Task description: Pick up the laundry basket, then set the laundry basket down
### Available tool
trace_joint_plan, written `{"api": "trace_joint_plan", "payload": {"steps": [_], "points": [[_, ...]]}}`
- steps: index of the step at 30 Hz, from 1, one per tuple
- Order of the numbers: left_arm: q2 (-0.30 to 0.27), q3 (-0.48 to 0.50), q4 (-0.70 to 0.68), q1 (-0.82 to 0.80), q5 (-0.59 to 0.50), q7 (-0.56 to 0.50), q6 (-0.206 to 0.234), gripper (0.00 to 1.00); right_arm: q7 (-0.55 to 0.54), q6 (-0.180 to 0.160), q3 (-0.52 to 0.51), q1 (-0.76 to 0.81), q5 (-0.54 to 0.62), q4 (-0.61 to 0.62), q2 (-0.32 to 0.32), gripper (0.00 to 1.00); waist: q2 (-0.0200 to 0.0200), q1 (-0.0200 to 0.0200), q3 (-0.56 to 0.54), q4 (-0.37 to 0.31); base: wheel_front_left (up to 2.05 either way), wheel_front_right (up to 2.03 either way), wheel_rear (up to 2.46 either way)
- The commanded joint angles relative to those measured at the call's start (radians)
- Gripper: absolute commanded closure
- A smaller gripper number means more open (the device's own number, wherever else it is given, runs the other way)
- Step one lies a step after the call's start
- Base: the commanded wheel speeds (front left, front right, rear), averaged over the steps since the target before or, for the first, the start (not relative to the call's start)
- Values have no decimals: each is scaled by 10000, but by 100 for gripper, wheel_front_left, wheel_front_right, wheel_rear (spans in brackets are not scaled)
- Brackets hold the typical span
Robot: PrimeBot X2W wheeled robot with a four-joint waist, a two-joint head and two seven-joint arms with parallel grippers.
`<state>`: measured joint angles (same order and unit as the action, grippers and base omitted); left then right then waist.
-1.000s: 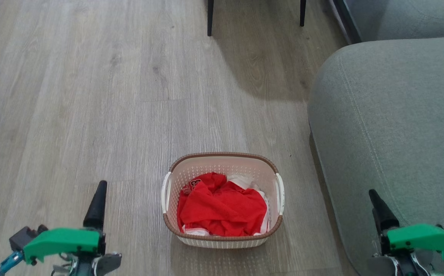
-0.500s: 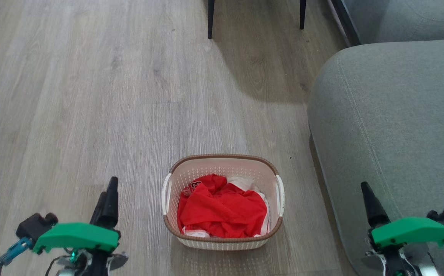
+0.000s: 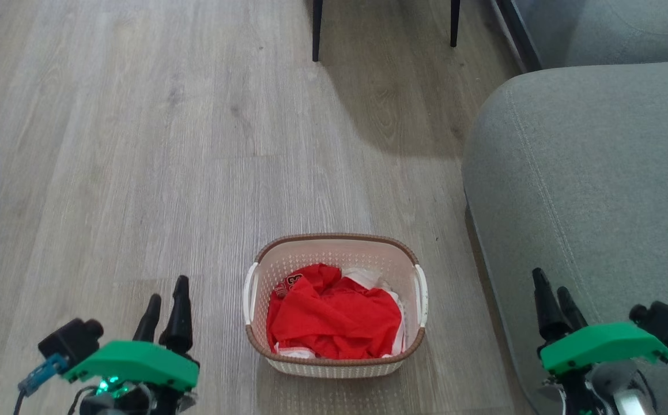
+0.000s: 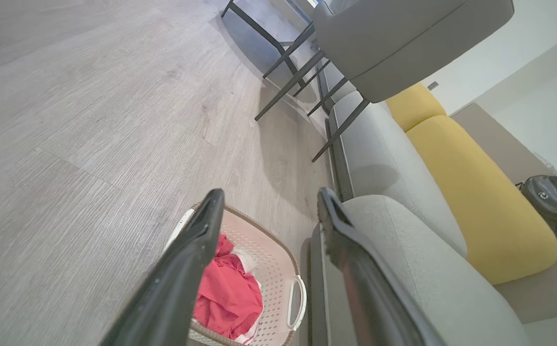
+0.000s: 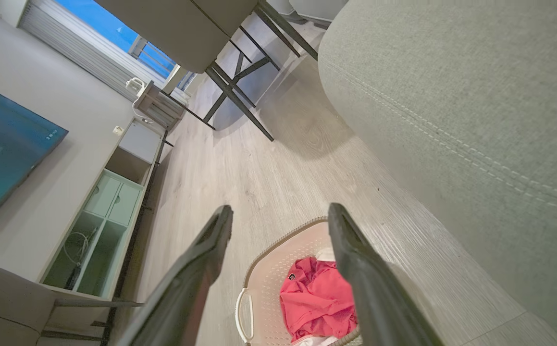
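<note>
**Station status: basket on floor, both grippers clear**

**1. Task object.** The small oval cream-white perforated plastic laundry basket (image 3: 336, 253) with a brown woven-look rim stands upright on the pale grey wood-plank floor (image 3: 138, 144). It sits near the robot, between the two arms and apart from both. Its right side is just beside the rounded grey fabric sofa arm (image 3: 593, 190), with a strip of floor between them. One white handle (image 3: 249, 291) faces left and the other (image 3: 422, 291) faces right. A crumpled red garment (image 3: 334, 314) lies inside the basket, with white cloth (image 3: 368, 275) showing at its far right edge.

**2. Left gripper.** The left gripper (image 3: 166, 291) is to the left of the basket and does not touch it. In the left wrist view, the two dark fingers (image 4: 271, 194) stand parted with an open gap and nothing between them. The basket (image 4: 268, 269) shows beyond them.

**3. Right gripper.** The right gripper (image 3: 550, 283) is over the sofa arm, to the right of the basket. In the right wrist view, its fingers (image 5: 280, 209) are likewise spread and hold nothing. The basket (image 5: 268, 278) shows below the gap.

**4. Surroundings.** Thin black chair legs (image 3: 316, 29) stand on the far floor. A yellow cushion (image 4: 475, 192) and a dark bag (image 4: 550, 197) lie farther along the sofa. A wall-mounted screen (image 5: 4, 149) hangs above a low pale-green cabinet (image 5: 110, 211) on the left side of the room.
</note>
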<state>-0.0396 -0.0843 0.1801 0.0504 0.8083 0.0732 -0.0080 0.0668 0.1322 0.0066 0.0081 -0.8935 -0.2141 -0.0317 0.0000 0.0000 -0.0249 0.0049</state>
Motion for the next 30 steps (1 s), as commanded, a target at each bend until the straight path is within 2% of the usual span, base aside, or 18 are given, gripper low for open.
{"api": "trace_joint_plan", "payload": {"steps": [1,30], "points": [[-173,127,-413,-295,-357,123,50,0,190,-8,184,-245,327,402,-106,0,0,0,-3,3,0,0,0],[-447,-697,-669,120,-3997,973,868,0,1038,-11,876,-138,3803,691,-144,0,0,0,27,5,0,0,0]]}}
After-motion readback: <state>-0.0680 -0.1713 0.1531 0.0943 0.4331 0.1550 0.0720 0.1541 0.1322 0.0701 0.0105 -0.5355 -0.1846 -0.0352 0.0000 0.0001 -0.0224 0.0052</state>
